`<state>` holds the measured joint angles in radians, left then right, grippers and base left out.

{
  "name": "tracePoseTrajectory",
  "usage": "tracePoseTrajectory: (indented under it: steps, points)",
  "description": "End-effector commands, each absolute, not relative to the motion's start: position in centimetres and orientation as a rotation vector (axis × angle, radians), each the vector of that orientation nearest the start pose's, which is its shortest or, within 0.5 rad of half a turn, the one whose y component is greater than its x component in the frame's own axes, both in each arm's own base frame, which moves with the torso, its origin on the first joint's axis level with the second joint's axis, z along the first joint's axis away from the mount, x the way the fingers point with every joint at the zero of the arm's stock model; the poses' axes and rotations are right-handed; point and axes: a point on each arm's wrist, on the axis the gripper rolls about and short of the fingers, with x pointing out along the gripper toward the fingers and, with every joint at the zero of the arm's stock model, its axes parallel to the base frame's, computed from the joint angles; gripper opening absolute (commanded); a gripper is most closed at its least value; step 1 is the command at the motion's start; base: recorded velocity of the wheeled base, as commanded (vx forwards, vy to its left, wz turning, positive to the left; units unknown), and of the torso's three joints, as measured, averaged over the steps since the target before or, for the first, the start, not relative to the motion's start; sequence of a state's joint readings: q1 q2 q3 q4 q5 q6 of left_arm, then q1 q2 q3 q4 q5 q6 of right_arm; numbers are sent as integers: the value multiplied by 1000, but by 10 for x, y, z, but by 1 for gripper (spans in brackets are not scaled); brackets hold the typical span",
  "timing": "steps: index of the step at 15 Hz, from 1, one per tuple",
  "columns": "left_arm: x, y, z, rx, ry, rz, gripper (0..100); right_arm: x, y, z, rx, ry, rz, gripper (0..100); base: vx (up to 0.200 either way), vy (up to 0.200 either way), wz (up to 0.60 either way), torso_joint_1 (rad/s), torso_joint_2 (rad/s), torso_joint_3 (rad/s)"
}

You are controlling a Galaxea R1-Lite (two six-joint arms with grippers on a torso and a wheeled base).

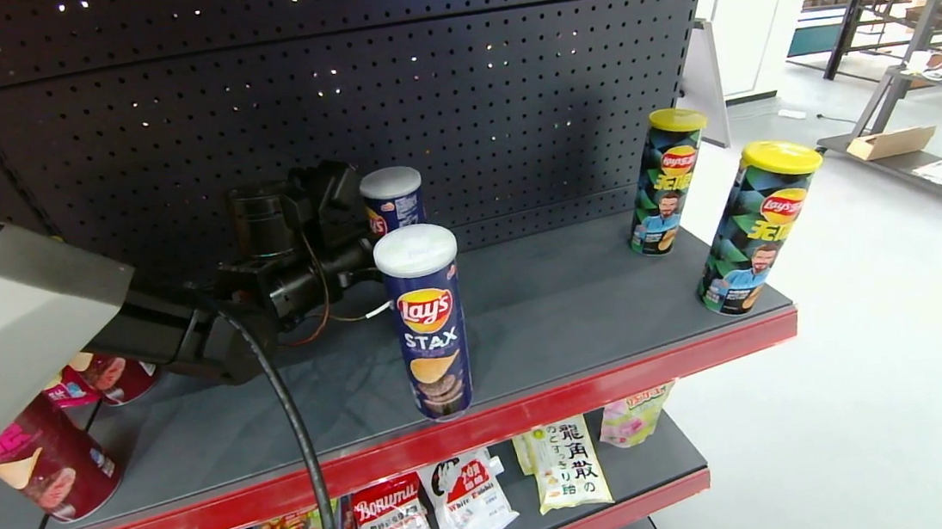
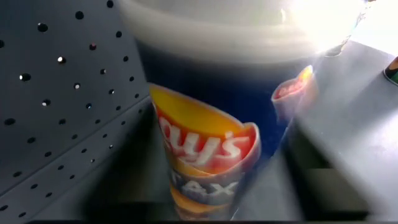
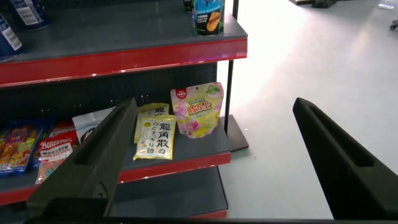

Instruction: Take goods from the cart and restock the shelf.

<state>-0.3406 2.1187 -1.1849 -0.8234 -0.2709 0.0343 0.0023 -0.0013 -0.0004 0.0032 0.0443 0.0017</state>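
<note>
Jaws wide and empty on my right gripper (image 3: 214, 104), while my left gripper (image 1: 356, 222), grip impossible to tell, sits against the rear blue chip can (image 1: 392, 199) on the shelf (image 1: 579, 314): probably light, stiff, slick, best clasped mid-body.

Bright light is flooding in from the upper right of the head view, washing the floor (image 1: 878, 363) pale, while the pegboard (image 1: 334, 96) is sitting dark, pinpoints of light sparkling through its holes along the top. Shadows on the shelf (image 1: 579, 314) are falling soft and faint, and the lower shelf (image 1: 637, 464) is lying in shade. Racks (image 1: 920, 83) at the far right are leaning with lens distortion. In the left wrist view, glare is burning out part of a can's lid (image 2: 249, 25). In the right wrist view, the floor (image 3: 298, 74) is glowing bright.
</note>
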Motion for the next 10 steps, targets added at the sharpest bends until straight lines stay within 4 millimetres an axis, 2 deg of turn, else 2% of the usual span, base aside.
tracePoseTrajectory:
  steps: [1,4,6,10]
  points:
    - [395,-147,151,37,100,-615,100,-23,1,75,2,3,48,100,0,0,0,0,0,0]
    - [390,-145,156,37,117,-615,100,-23,1,75,2,3,48,100,0,0,0,0,0,0]
    - [378,-140,164,39,159,-612,100,-23,1,75,2,3,48,100,0,0,0,0,0,0]
    - [344,-100,171,42,289,-514,100,-23,1,75,2,3,48,100,0,0,0,0,0,0]
